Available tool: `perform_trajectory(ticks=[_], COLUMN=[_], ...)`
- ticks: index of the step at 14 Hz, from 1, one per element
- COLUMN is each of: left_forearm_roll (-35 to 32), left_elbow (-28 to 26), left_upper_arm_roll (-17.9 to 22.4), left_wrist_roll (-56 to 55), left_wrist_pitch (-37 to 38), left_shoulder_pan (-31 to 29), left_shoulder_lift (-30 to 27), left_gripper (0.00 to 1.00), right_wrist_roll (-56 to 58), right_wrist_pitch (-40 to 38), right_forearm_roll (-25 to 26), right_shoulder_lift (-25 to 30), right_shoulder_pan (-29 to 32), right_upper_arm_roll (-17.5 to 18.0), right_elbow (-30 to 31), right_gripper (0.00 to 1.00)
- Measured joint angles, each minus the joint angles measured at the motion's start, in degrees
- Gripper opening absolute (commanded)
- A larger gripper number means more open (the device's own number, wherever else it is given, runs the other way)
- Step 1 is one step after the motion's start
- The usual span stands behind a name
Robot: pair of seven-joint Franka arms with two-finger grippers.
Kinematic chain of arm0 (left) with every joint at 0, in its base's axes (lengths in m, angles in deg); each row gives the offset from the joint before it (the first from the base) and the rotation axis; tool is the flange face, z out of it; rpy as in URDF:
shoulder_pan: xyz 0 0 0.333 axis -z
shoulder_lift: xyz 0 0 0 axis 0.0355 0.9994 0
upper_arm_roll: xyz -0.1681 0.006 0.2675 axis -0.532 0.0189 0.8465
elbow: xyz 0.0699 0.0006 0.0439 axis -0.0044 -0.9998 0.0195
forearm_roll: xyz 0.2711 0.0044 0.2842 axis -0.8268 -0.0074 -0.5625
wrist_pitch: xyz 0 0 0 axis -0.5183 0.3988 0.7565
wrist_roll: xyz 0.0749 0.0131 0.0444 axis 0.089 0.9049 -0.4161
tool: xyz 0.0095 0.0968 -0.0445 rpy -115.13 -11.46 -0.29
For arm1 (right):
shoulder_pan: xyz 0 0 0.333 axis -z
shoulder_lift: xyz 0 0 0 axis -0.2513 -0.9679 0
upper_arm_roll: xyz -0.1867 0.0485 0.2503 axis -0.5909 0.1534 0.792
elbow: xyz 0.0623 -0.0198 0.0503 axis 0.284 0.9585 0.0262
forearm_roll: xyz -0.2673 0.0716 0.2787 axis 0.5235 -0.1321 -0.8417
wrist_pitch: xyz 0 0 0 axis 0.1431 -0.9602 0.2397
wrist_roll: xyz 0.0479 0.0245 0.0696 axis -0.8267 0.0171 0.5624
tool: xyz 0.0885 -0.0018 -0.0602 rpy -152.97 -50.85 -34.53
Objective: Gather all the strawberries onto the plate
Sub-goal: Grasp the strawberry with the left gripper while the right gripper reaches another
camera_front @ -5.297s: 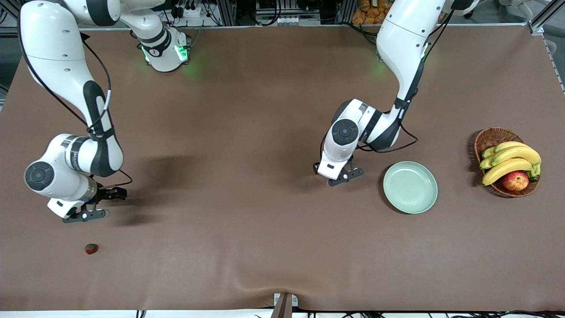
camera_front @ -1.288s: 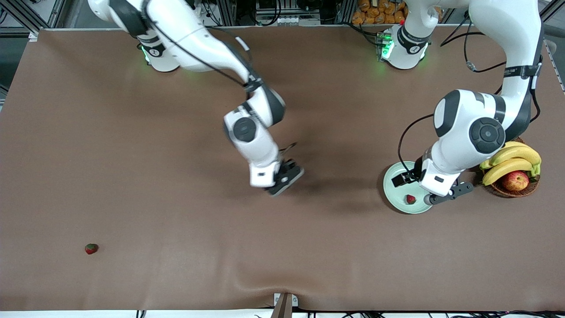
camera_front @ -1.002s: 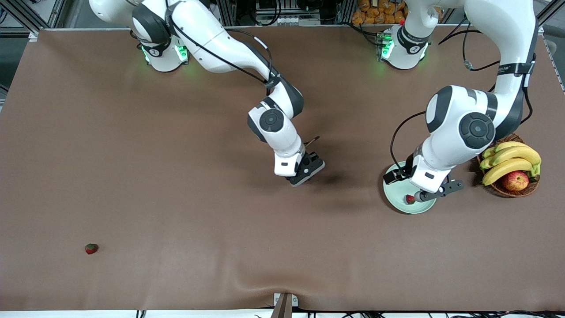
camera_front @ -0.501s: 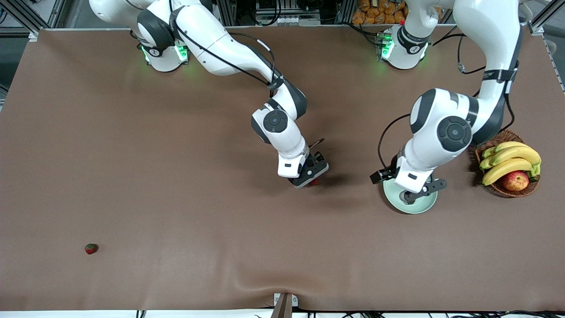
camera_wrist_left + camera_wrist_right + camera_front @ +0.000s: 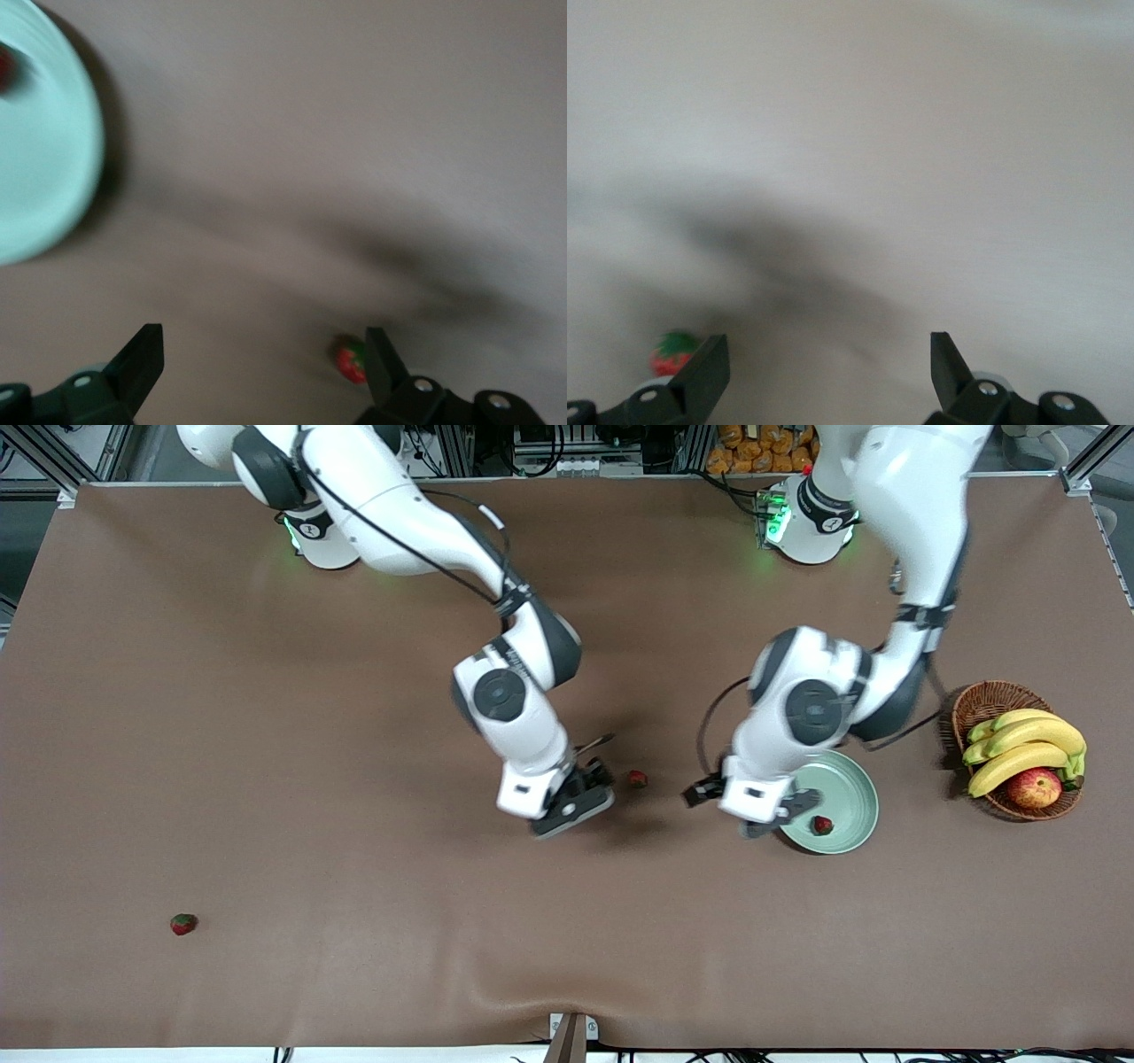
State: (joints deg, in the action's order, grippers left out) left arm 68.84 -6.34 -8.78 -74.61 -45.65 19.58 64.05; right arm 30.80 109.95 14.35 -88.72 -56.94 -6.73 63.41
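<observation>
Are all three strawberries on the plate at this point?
No: only one strawberry lies on the plate; another sits on the table between the grippers, and a third lies toward the right arm's end.

Right hand [image 5: 578, 802] opened, dropped tiny red strawberry [image 5: 637, 779] on brown worktop [image 5: 354, 824]; left hand [image 5: 749, 815] shifted off pale mint-green plate [image 5: 850, 797] toward it.

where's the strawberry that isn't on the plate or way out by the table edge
In the front view it lies on the table between the two pincers: the strawberry sits beside the right pincer, toward the plate.
</observation>
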Motion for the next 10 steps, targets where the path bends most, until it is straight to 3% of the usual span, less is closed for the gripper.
perform_trajectory(ticks=[3, 6, 10], left_forearm_roll=[0.0, 0.0, 0.0], left_elbow=[3.11, 3.98, 4.19], left_upper_arm_roll=[0.09, 0.11, 0.12], left_wrist_roll=[-4.66, -5.51, -7.11], left_wrist_pitch=[-2.17, -4.03, -5.78], left_shoulder_pan=[3.79, 4.72, 6.92], left_shoulder_lift=[5.08, 7.69, 9.92], left_gripper=[1.0, 0.89, 0.79], right_wrist_roll=[0.0, -0.01, 2.78], right_wrist_pitch=[-5.24, -9.57, -10.64], right_forearm_roll=[0.0, 0.0, 0.01], right_shoulder_lift=[0.39, 0.41, 0.37], right_shoulder_pan=[0.42, 0.86, 8.1], right_upper_arm_roll=[-6.79, -13.27, -15.51], right_elbow=[0.0, 0.17, 1.43], right_gripper=[1.0, 1.0, 1.0])
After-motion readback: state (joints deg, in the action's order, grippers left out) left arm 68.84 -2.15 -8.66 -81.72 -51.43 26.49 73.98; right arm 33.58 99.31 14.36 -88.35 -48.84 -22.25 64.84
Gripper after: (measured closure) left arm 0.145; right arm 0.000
